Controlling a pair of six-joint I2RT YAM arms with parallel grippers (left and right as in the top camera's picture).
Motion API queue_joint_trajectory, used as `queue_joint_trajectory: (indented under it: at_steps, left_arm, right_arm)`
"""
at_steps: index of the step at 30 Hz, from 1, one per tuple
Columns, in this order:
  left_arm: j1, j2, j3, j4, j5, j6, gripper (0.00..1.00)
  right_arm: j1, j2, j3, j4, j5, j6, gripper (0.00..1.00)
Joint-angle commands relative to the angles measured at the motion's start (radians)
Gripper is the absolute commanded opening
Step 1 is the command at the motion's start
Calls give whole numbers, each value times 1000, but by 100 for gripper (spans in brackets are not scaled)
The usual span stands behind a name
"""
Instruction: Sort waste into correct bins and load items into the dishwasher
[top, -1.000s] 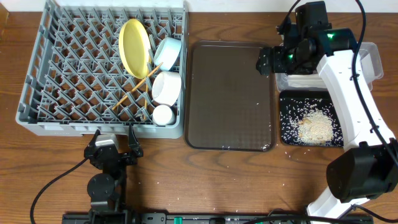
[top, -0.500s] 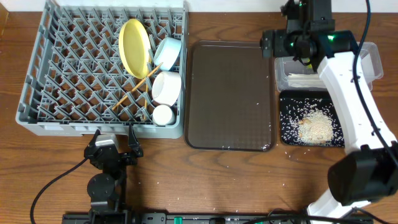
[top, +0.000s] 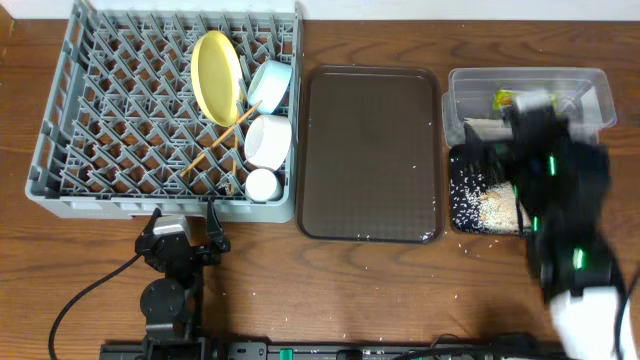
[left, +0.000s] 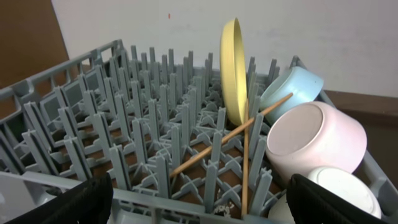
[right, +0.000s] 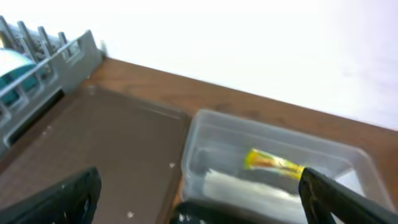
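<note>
The grey dish rack (top: 100, 150) holds the upright yellow plate (top: 216, 75), light blue bowl (top: 270, 85), white bowl (top: 268, 140), white cup (top: 263, 185) and chopsticks (top: 215, 145). The left wrist view shows them too: plate (left: 233, 68), blue bowl (left: 292, 87), white bowl (left: 317, 140), cup (left: 339, 190), chopsticks (left: 236, 134). The clear tub (top: 470, 85) holds the green-and-yellow wrapper (right: 273, 163) and white napkin (right: 249, 186). Rice (top: 465, 195) lies in the black tray (top: 455, 225). My right gripper (right: 199, 199) is open and empty, its arm (top: 550, 190) blurred over the black tray. My left gripper (left: 199, 208) is open at the rack's front edge.
The dark brown serving tray (top: 370, 150) lies between the rack and the bins, with a few rice grains on it. Stray grains dot the wooden table (top: 380, 290) in front. The left arm's base (top: 170, 290) sits at the front edge.
My right arm has swung from above the tub's far left corner back toward the front, now blurred over the black tray. The left arm and the dishes have not moved.
</note>
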Motion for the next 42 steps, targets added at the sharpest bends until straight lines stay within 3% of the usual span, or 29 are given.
queue_joint_trajectory:
  at_steps: [1,7,14,17,42]
  left_arm:
    - [5,-6,-34,-14,-4,8,90]
    - [5,-6,-34,-14,-4,8,90]
    - [5,-6,-34,-14,-4,8,90]
    - [5,-6,-34,-14,-4,8,90]
    - [5,-6,-34,-14,-4,8,90]
  right_arm:
    - [-20,-256,-306,142,11,-27,99]
    - [-19,-608,-665,353,5,-27,99]
    - [-18,-850,-819,330,-57,-27,99]
    - [-18,-934,-826,182,-90,-27,99]
    - [-25,-942,-826,183,-86,11,99]
